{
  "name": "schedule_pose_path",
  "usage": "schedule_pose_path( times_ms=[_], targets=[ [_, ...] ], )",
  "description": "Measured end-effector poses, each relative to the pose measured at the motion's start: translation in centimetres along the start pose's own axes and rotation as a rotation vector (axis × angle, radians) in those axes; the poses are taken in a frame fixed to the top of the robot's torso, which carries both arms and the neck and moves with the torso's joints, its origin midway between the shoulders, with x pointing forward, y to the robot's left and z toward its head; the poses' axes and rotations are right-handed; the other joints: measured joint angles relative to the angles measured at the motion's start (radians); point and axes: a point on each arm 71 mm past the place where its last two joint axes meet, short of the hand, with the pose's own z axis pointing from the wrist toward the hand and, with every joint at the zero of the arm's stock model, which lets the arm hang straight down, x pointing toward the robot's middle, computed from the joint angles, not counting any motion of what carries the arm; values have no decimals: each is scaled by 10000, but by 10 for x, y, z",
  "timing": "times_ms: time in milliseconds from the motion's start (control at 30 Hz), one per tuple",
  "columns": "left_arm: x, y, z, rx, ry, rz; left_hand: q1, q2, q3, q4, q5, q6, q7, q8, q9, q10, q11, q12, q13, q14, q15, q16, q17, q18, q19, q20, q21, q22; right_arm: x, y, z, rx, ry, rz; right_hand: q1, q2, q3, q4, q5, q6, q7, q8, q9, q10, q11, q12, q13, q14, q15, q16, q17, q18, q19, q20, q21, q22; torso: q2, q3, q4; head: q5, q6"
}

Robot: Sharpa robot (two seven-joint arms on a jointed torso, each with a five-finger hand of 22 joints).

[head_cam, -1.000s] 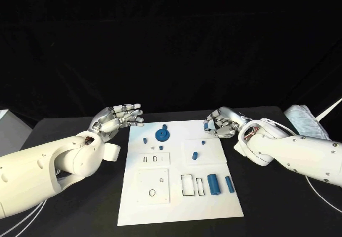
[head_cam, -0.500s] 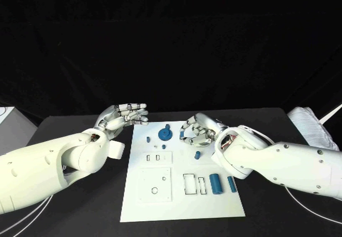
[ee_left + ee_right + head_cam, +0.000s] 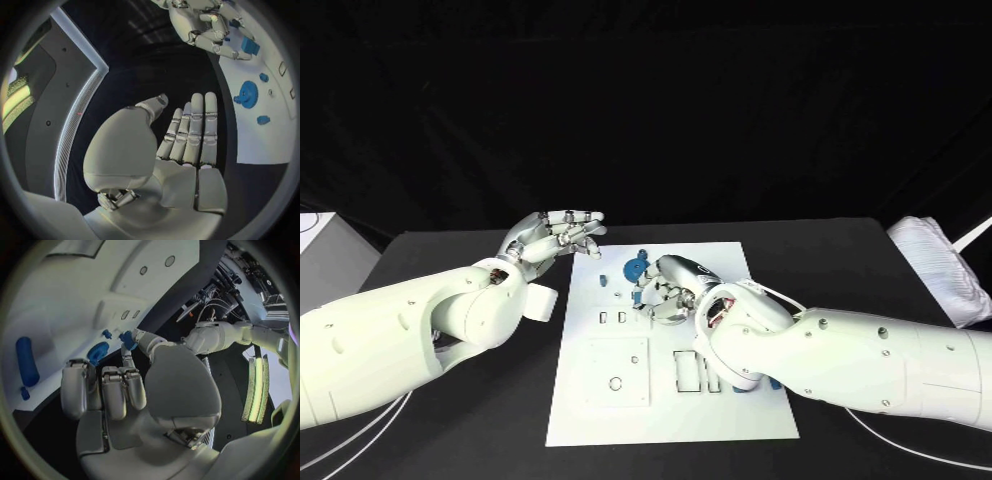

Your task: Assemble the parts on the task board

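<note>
Carrying a small blue part (image 3: 128,338) pinched at its fingertips, the right hand (image 3: 669,290) has swung across over the task board (image 3: 762,395) beside the blue gear (image 3: 636,270); the left hand (image 3: 557,235) hovers empty, fingers apart; lower the part squarely, slowly.

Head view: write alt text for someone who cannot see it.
The robot's right hand reaches over the middle of the white task board on a black table, beside a blue gear. The left hand is raised, holding nothing, off the board's far left corner. Small blue parts and outlined slots lie across the board.
</note>
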Motion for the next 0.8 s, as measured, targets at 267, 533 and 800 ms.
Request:
schedule_pose_path(
  times_ms=[267, 533, 800],
  targets=[
    [1, 0, 0, -57, 137, 63, -66, -66, 158, 46, 0, 0, 0, 121, 13, 36, -36, 66, 9, 37, -37, 626, 282, -4, 107, -37, 628, 343, 16, 4, 4, -117, 70, -341, 0, 0, -1, 0, -1, -18, 15, -12, 1, 0, 0, 0, -1, 0, 0, 0, -1, 1, 0, 0, 0, -1, 7, 12, 6, 50, -99],
    [2, 1, 0, -103, 224, 136, -105, -106, 164, 51, 0, 0, 0, 141, 13, 36, -36, 103, 8, 37, -37, 752, 337, -7, 141, -71, 732, 416, 26, 2, 5, -81, 137, -568, 1, -1, 27, -30, 39, -43, 9, 11, 11, 0, 0, 0, -2, 0, 1, 0, -2, 0, 0, 0, 0, 7, 7, 12, 8, 82, -160],
    [2, 1, 0, -146, 261, 189, -105, -106, 164, 52, 0, -1, 0, 141, 21, 35, -36, 102, 7, 37, -37, 754, 346, -9, 141, -71, 775, 429, 33, 4, 5, -134, 230, -710, 1, -1, 27, -30, 38, -20, -15, 35, 11, 0, 0, 0, -2, 0, 1, 0, -2, 1, 0, 0, 0, 7, 0, 11, 7, 103, -214]
  ],
)
